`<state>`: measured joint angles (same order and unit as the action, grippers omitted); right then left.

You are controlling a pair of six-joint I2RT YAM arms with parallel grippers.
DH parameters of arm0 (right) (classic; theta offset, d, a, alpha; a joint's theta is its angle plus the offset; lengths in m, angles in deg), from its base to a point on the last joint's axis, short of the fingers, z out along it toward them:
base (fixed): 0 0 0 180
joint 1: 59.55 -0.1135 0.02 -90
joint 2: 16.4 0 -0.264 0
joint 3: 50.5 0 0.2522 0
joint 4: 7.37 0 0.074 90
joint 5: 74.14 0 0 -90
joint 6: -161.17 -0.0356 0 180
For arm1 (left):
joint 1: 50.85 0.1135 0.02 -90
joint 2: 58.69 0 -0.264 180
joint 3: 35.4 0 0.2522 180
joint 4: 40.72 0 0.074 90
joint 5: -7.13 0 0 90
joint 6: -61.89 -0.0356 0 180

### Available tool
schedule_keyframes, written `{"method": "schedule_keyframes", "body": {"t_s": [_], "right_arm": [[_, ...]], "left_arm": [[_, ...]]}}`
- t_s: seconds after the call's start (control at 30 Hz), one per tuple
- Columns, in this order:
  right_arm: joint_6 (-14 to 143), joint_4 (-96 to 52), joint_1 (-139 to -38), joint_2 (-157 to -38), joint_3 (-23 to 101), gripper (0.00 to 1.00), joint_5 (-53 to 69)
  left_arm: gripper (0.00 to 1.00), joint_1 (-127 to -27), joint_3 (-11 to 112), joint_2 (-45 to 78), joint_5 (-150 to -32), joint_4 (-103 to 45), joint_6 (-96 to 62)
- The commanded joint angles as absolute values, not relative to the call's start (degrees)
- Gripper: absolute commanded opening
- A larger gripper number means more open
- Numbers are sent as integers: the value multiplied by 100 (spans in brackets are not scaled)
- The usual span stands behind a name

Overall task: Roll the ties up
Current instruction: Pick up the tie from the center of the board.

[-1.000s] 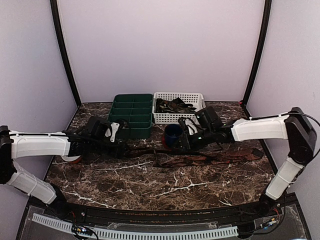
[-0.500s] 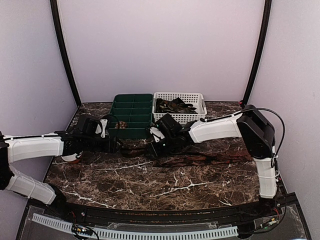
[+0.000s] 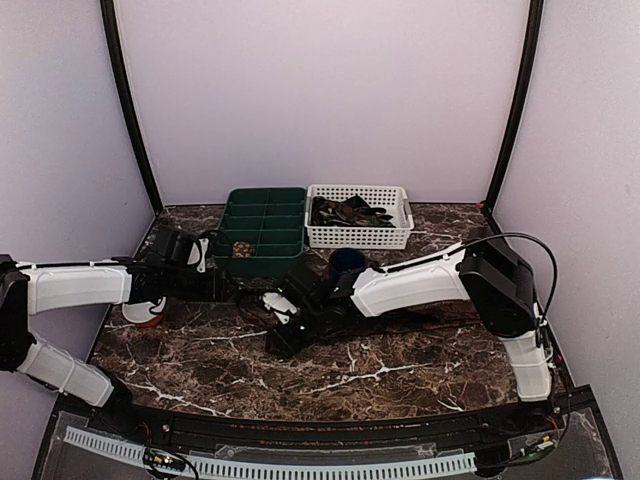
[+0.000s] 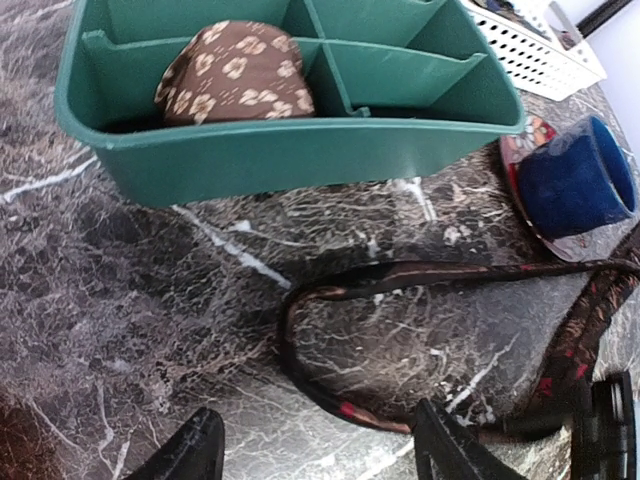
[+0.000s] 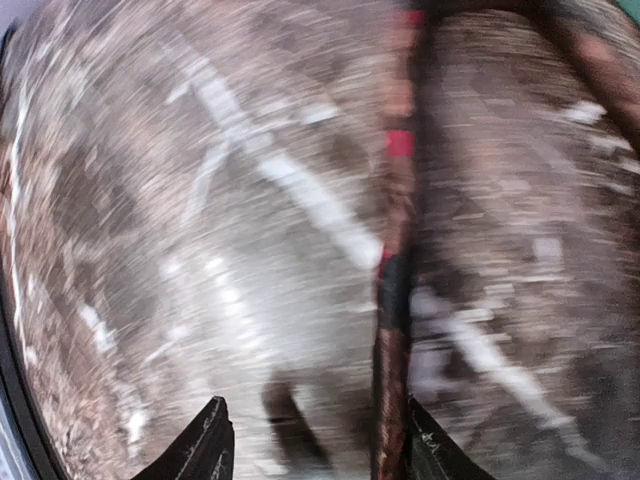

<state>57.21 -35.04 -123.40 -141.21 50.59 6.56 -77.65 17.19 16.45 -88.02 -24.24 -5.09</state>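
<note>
Left wrist view. Low over the counter (image 4: 120,300), the left end effector (image 4: 320,455), jaws parted, nothing between them. Just ahead of the fingertips, the loose tie (image 4: 340,293): narrow end bent into a loop, the rest trailing off to the right past the blue mug (image 4: 575,185). Probably poised there to pinch that thin end, the natural place to start a coil. Farther ahead, green tray (image 4: 300,165) with one rolled tie (image 4: 238,85) tucked into a near compartment, likely parked there as finished work.

Right wrist view. Badly smeared. Jaws of the right end effector (image 5: 315,440) apart, clamped on nothing. Loose tie running lengthways straight ahead, its near part close beside one finger, not plainly touching it. Apparently lined up along the strip to steady or straighten it.

Top view. Both end effectors near each other at mid-counter, right arm stretched across most of the loose tie and hiding it. Beyond the right end effector, white basket (image 3: 358,237) holding more unrolled ties (image 3: 345,210), seemingly waiting their turn. One tie done, this one not yet begun.
</note>
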Motion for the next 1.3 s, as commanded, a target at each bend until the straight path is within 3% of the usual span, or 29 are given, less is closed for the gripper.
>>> {"method": "schedule_keyframes", "body": {"t_s": [0.0, 0.27, 0.5, 0.8, 1.03, 1.27], "right_arm": [[6256, -3666, -12659, -14223, 5035, 54, 1064], [6224, -3374, -12836, -13811, 4568, 63, 1095], [5665, -2810, -12199, -12734, 3800, 73, 656], [5003, -2143, -11136, -11346, 2290, 71, -24], [4937, -2017, -10438, -10634, 1688, 70, -266], [5032, -2082, -10058, -10169, 1487, 70, -353]], "left_arm": [[65, -7711, 1918, 1858, -8912, -2215, -454], [55, -7708, 2197, 2557, -9103, -2152, -758], [41, -7740, 2744, 3289, -9158, -1935, -1170], [1, -8193, 3447, 3830, -8397, -1028, -1817], [0, -8899, 4137, 3445, -7317, -3, -2729], [0, -9964, 3417, 1856, -7490, 400, -4071]]}}
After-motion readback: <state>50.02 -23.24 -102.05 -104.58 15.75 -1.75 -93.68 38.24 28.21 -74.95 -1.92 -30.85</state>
